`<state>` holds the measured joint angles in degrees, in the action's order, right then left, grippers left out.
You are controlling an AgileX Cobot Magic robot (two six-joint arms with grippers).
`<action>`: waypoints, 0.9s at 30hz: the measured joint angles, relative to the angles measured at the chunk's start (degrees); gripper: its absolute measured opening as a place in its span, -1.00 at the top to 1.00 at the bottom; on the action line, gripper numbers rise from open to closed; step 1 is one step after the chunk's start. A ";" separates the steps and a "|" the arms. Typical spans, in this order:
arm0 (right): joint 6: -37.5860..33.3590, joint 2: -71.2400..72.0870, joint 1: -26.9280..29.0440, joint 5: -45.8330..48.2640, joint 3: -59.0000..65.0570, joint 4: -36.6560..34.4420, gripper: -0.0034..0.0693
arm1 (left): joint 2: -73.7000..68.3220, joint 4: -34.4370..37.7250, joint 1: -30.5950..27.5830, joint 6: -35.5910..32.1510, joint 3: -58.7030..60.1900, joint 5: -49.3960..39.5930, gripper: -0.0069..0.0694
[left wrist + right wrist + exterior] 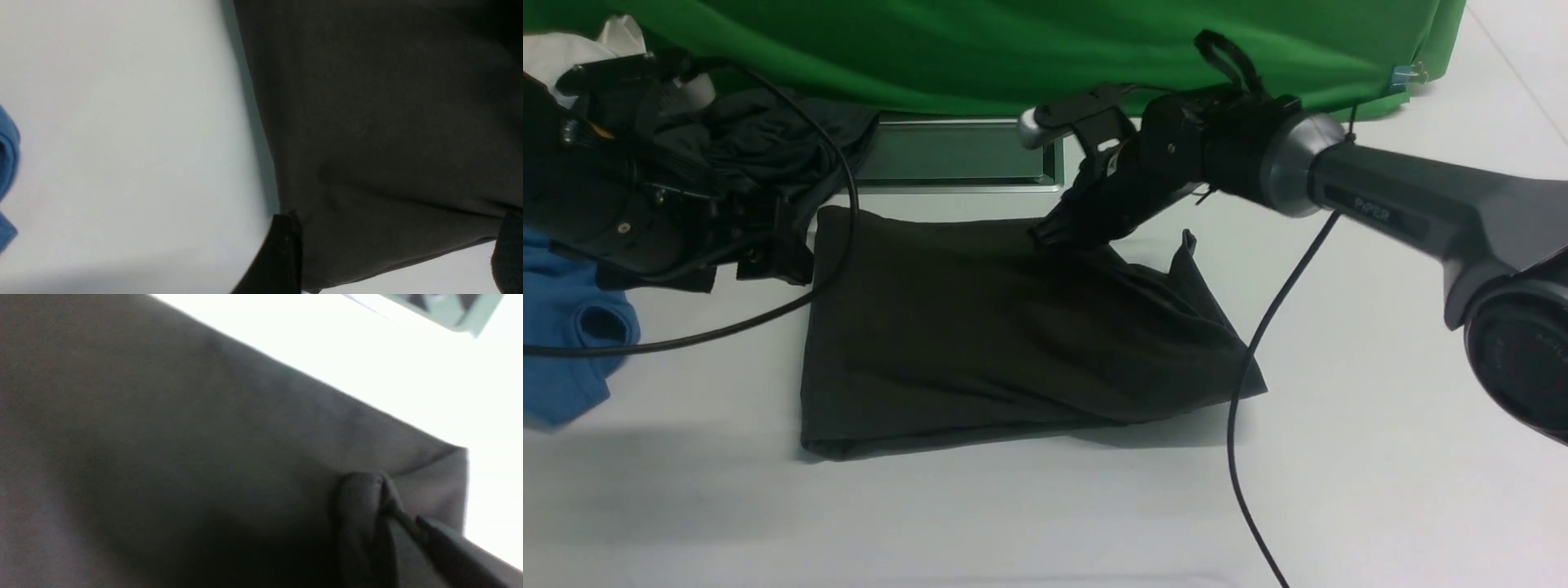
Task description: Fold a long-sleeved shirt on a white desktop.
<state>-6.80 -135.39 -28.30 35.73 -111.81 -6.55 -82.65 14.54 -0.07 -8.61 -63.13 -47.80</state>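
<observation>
The long-sleeved shirt lies folded into a dark charcoal rectangle in the middle of the white desktop. My right gripper is at the shirt's far edge, shut on a pinch of its fabric. In the right wrist view the cloth bunches up at the tip of the right gripper. My left gripper hovers by the shirt's far left corner. The left wrist view shows the left gripper open, its fingers standing either side of the shirt's corner without gripping it.
A blue garment lies at the left edge, and a crumpled slate-grey garment at the back left. A silver-framed hatch sits behind the shirt, under the green backdrop. A black cable hangs from the right arm.
</observation>
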 joint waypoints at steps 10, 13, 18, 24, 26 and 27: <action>-0.11 0.17 5.28 7.04 -5.33 0.00 0.86 | 0.00 0.00 0.00 0.00 0.00 0.04 -0.85; -0.11 0.47 7.15 8.16 -6.03 0.00 0.86 | 0.00 0.00 0.00 0.00 0.00 0.04 -0.84; -0.17 0.59 9.82 9.83 -6.11 0.25 0.85 | 0.00 0.00 0.00 -0.02 0.00 0.09 -0.82; 0.23 1.13 12.11 14.48 -6.11 0.62 0.56 | 0.00 0.00 0.00 -0.02 0.00 0.23 -0.80; 0.17 2.67 12.11 18.68 -6.11 0.25 0.42 | 0.00 0.00 0.00 -0.02 0.00 0.25 -0.80; 0.11 3.43 11.97 20.55 -6.11 -0.19 0.38 | 0.00 0.00 0.00 -0.02 0.00 0.25 -0.79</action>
<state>-6.69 -131.96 -16.34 56.28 -117.92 -6.74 -82.65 14.54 -0.07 -8.63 -63.13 -47.54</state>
